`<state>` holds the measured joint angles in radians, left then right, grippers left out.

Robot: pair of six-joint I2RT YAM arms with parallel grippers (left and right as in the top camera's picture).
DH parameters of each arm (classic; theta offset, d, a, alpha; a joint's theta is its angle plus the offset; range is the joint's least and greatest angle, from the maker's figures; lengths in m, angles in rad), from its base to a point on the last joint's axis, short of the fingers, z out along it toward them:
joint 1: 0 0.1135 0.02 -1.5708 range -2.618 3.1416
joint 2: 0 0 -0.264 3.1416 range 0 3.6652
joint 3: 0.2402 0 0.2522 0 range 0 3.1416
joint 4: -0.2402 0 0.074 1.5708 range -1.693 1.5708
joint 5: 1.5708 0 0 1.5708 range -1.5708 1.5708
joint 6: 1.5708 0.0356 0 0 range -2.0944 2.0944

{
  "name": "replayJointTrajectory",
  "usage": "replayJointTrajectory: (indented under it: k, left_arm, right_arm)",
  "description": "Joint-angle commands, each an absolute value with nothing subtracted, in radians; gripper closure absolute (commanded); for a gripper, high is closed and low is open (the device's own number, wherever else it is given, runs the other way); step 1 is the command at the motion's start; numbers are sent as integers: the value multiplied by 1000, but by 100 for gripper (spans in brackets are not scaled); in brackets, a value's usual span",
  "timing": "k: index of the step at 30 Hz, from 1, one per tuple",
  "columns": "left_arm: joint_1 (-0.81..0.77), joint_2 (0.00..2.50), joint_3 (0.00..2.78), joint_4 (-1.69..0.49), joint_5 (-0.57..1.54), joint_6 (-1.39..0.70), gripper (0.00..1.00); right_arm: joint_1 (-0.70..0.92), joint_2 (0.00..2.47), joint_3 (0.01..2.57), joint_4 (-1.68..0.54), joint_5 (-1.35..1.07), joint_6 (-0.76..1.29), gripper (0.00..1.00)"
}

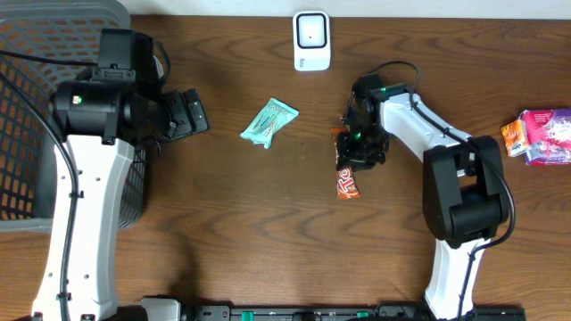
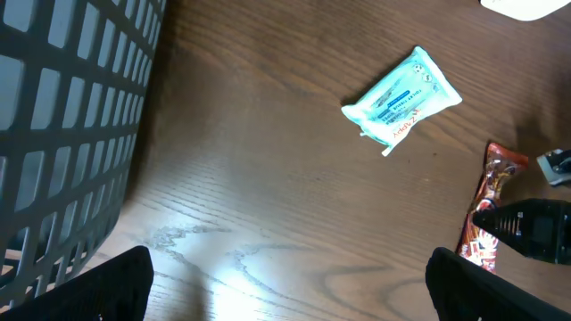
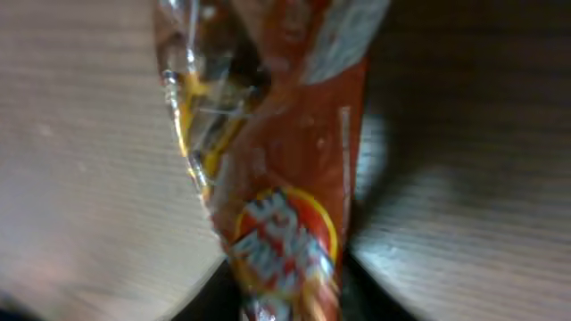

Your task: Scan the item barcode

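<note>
**Edges and room.** Dark brown wooden worktop (image 1: 268, 232). Bare wood spans the 6 o'clock half between the two arm columns. One grey plastic lattice basket (image 1: 36, 107) fills the 9 to 10 o'clock edge. One white box-shaped scanner (image 1: 311, 40) stands at the 12 o'clock edge. A cluster of pink and orange packets (image 1: 546, 135) lies at the 3 o'clock edge, number not clear.

**Task item.** One orange-red foil-wrapped candy bar (image 1: 348, 185) lies just right of centre. Its middle is under the right pincer (image 1: 355, 153) and the ends stick out toward 12 and 6 o'clock. The right wrist view is filled by the wrapper, so whether the jaws are clenched on it cannot be told.

**Other.** One teal plastic sachet (image 1: 269, 122) lies flat at 9 o'clock of the right pincer, apart from it. The left pincer (image 2: 287, 267) is released, with its fingers spread wide over bare wood beside the basket.
</note>
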<state>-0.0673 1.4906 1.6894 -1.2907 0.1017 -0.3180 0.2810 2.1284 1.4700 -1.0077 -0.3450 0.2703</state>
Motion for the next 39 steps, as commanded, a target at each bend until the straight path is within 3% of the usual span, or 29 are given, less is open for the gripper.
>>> replayJointTrajectory:
  k: [1,5,13,17,21,26,39]
  left_arm:
    - [-64,1488,1691,-1295,92,-327,2]
    - [-64,1488,1691,-1294,92,-327,2]
    - [-64,1488,1691,-1294,92,-327,2]
    - [-64,1488,1691,-1295,92,-327,2]
    - [-64,1488,1691,-1294,92,-327,2]
    - [-64,1488,1691,-1294,92,-327,2]
    - [-64,1488,1691,-1295,92,-327,2]
  right_arm:
    - [288,2182,1469,-997,-346,284,98]
    - [288,2186,1473,-974,-386,283,99]
    - [228,2183,1655,-868,-697,285,99]
    - [218,2183,1741,-718,-720,394,99]
    - [219,2183,1755,-433,-720,572,99]
    - [223,2189,1755,-159,-605,731,99]
    - [231,2273,1755,165,-324,940,99]
